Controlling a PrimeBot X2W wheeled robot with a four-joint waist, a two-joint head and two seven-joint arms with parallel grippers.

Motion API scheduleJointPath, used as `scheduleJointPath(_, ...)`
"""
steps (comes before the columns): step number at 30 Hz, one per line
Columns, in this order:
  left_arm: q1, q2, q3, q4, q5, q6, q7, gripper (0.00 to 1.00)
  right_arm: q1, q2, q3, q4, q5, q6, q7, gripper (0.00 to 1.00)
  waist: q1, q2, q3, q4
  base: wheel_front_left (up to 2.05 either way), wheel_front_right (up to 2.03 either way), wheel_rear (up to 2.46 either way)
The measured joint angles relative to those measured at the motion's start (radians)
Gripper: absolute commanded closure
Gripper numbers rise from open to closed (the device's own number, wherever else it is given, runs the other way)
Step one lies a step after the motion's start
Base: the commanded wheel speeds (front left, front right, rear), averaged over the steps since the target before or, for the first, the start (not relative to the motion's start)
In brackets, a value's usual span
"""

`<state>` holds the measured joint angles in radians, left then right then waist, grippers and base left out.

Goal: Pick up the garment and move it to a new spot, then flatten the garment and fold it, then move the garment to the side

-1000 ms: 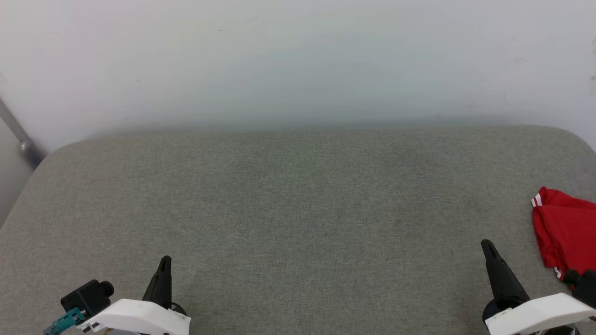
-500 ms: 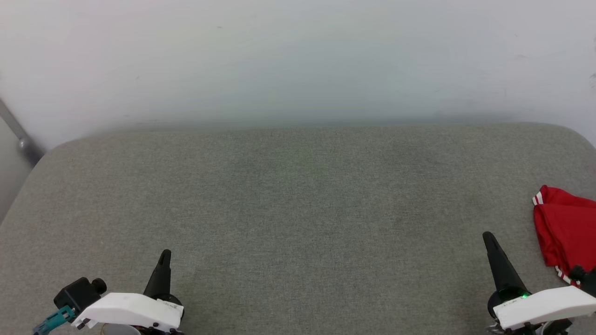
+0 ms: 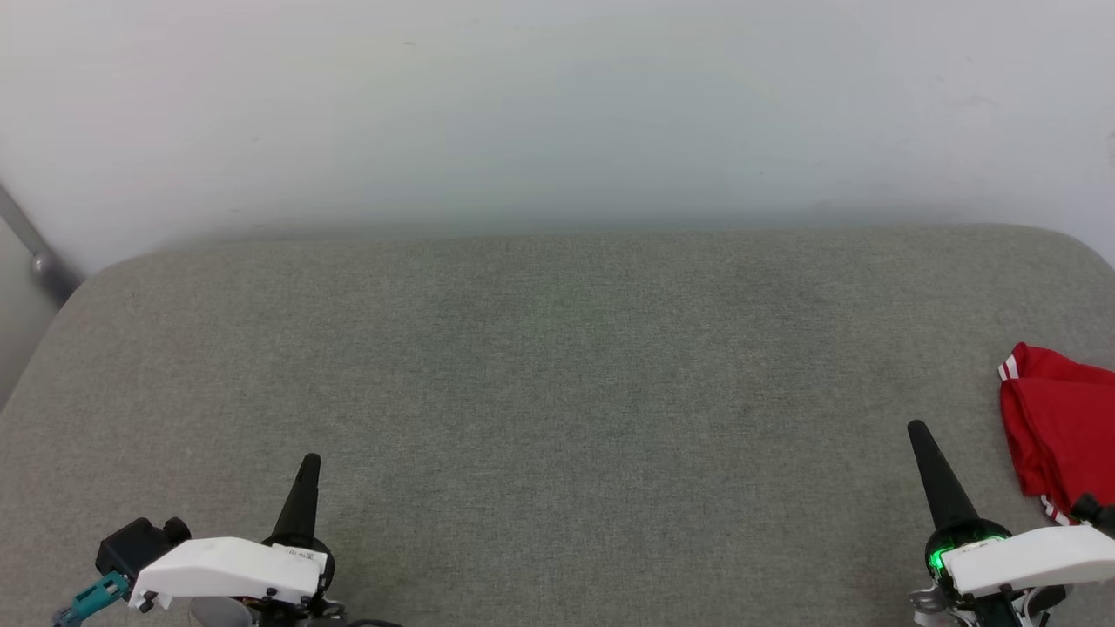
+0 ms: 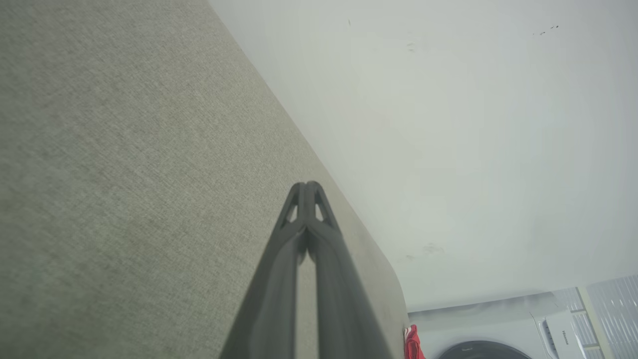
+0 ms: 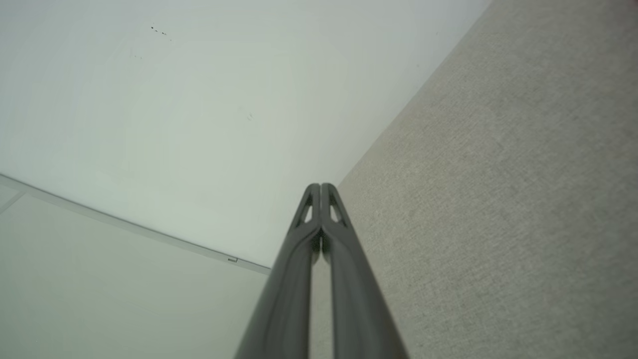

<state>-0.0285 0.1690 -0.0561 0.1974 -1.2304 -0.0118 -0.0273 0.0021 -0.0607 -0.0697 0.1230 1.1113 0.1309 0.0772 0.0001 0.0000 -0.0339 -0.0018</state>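
The garment (image 3: 1063, 431) is a folded red jersey with red-white striped trim, lying at the far right edge of the grey padded surface (image 3: 557, 392) and cut off by the head view's border. A sliver of the garment (image 4: 412, 344) also peeks in at the bottom of the left wrist view. My right gripper (image 3: 920, 433) stands shut and empty just left of the garment, apart from it. My left gripper (image 3: 310, 463) is shut and empty at the lower left, far from the garment. Both wrist views show the fingertips pressed together, left (image 4: 308, 185) and right (image 5: 320, 186).
A pale wall (image 3: 557, 113) rises behind the surface's far edge. A grey metal bar (image 3: 35, 252) runs at the far left. A white washing machine (image 4: 498, 329) stands beyond the surface's right end in the left wrist view.
Both grippers have moved slightly away from the bottom edge of the head view, and the picture has shifted slightly. The garment lies as before.
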Motion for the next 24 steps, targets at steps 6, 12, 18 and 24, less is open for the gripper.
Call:
scheduleJointPath(6,-0.014,-0.019,0.026,0.007,-0.063,-0.020,0.022,1.00,-0.014,0.000,-0.004,0.019,0.083,0.000,0.003,1.00,0.0000,0.0000,0.005,0.000,0.00,0.00,0.00)
scheduleJointPath(12,-0.021,-0.030,0.042,0.014,-0.107,-0.033,0.035,1.00,-0.025,0.000,-0.008,0.034,0.141,0.000,0.004,1.00,0.0000,0.0000,0.008,0.000,0.00,0.00,0.00)
scheduleJointPath(18,-0.027,-0.044,0.061,0.019,-0.148,-0.045,0.051,1.00,-0.039,0.000,-0.011,0.046,0.195,0.000,0.009,1.00,0.0000,0.0000,0.012,0.001,0.00,0.00,0.00)
scheduleJointPath(24,-0.037,-0.054,0.077,0.023,-0.188,-0.058,0.065,1.00,-0.046,0.000,-0.014,0.059,0.246,0.000,0.012,1.00,0.0000,0.0000,0.016,0.001,0.00,0.00,0.00)
